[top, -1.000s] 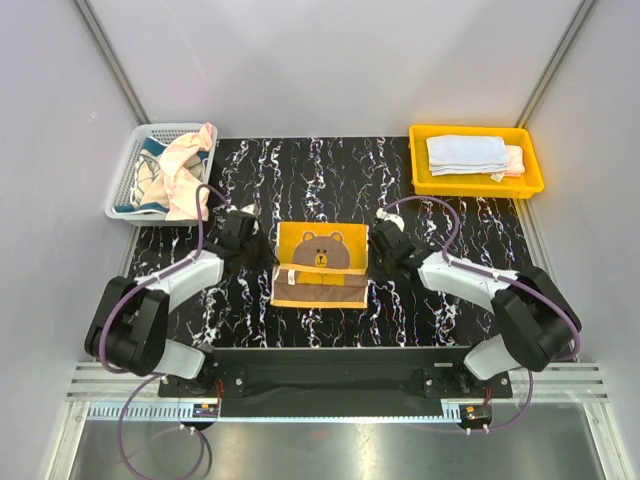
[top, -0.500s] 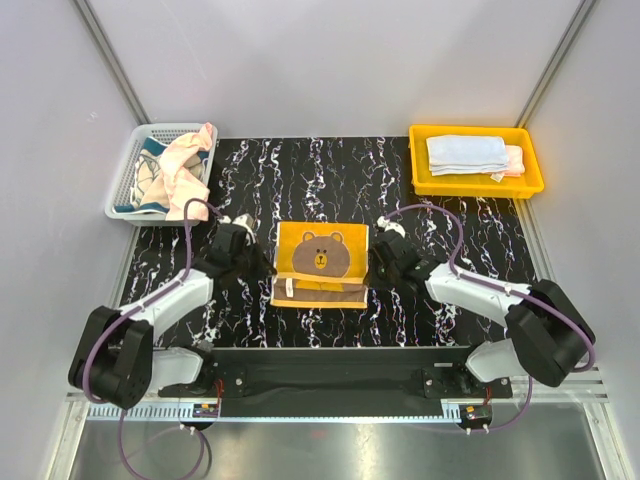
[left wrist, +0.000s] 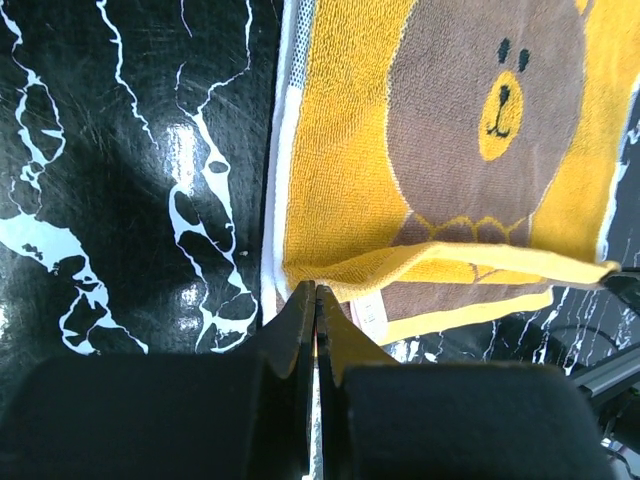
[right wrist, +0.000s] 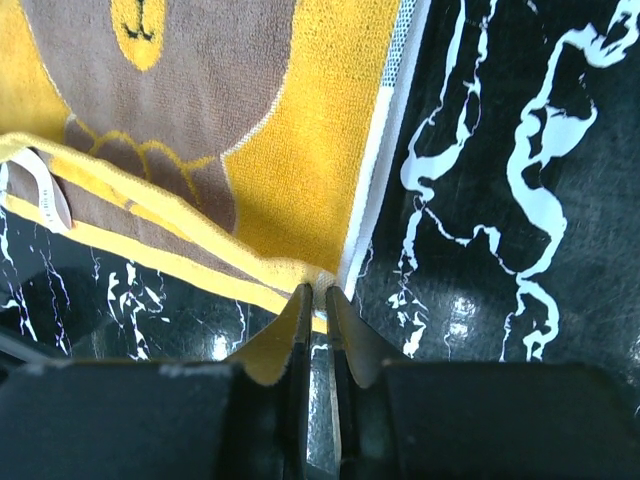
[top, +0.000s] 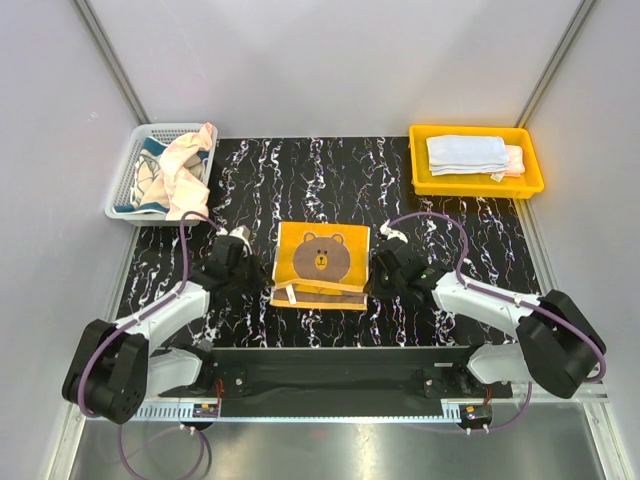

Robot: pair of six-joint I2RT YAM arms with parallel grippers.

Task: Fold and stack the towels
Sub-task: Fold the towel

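From the bases at the near edge, both your arms reach low and forward over the desk (top: 440,215), elbows splayed outward and wrists angled inward toward each other. Your left claw (top: 266,285) is pressed together, pinching the left end of the lifted near hem of the bear towel (top: 322,255). Your right claw (top: 371,283) stands only a thin slit apart, nipping the right end of that same hem. The towel lies at the middle of the desk, bear face up, its near hem raised and stretched between the two claws. The left wrist view shows the left claw (left wrist: 316,290) closed on the hem and a white label (left wrist: 370,315) under the raised fold; the right wrist view shows the right claw (right wrist: 318,292) at the corner, details that look much smaller from overhead. Only the top view shows the far corners: a white mesh basket (top: 125,185) on the left holding a rumpled pink towel (top: 185,165), and a yellow tray (top: 420,160) on the right with a folded pale towel (top: 467,153).
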